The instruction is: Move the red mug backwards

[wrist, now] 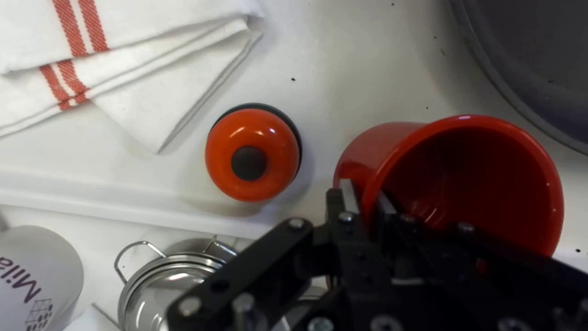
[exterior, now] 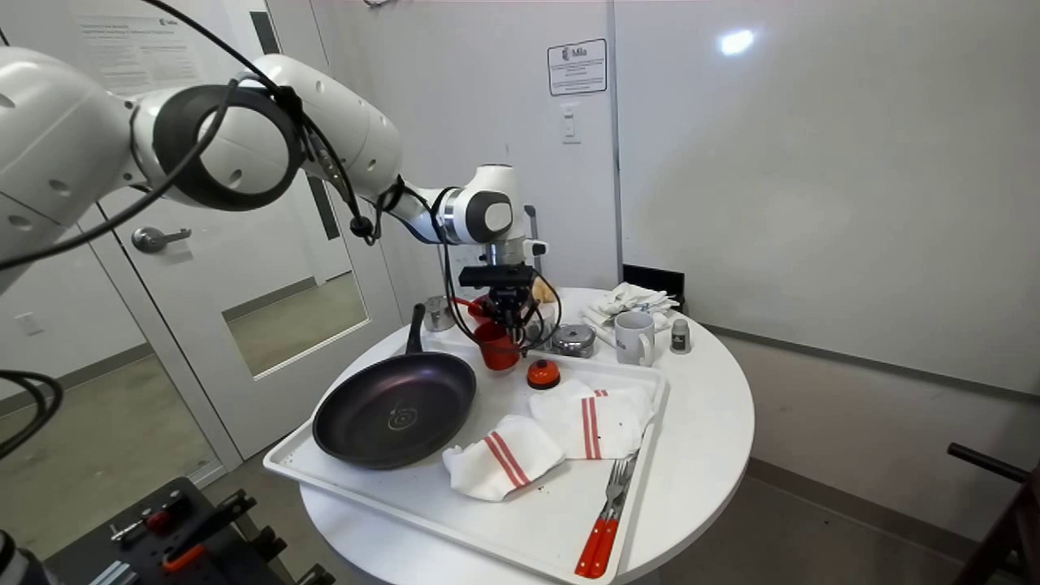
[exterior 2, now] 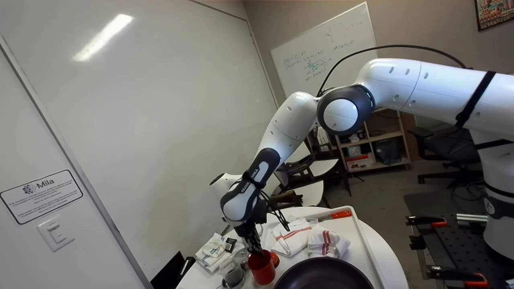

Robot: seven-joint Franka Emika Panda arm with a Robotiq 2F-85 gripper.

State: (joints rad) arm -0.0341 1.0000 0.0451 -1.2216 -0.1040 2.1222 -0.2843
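Pinching the wall of the red mug [wrist: 464, 179], the gripper [wrist: 367, 202] stands nearly closed, one finger inside the rim, one outside; the mug is just beside the black frying pan [exterior: 396, 410], the orange dome [wrist: 251, 149] farther from it.

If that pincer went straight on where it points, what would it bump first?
Likely the tray, pushing the red mug onto it: the pincer points down and seems to grip the mug's wall. Any gap beneath is unclear.

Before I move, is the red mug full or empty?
The red mug looks empty: the wrist view shows bare red inside; shadow and the gripper hide part.
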